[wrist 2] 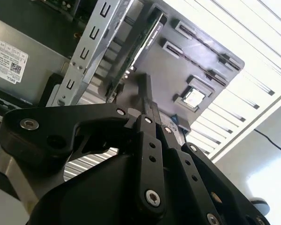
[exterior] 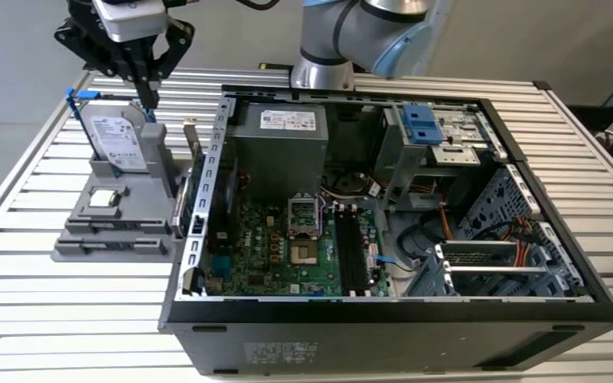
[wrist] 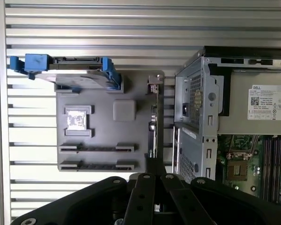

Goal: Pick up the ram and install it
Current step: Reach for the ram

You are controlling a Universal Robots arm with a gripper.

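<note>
Claw [exterior: 149, 100] fingers pressed together, gripping nothing, hovering over grey holder [wrist: 140, 122] on desk [wrist: 84, 28]; expansion card standing on edge along holder's side, just beside computer case [wrist: 196, 103].

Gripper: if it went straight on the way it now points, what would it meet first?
Probably the expansion card, standing on edge at the side of the grey holder: in the first wrist view the gripper lines up with it. Depth is unclear, so it might miss.
</note>
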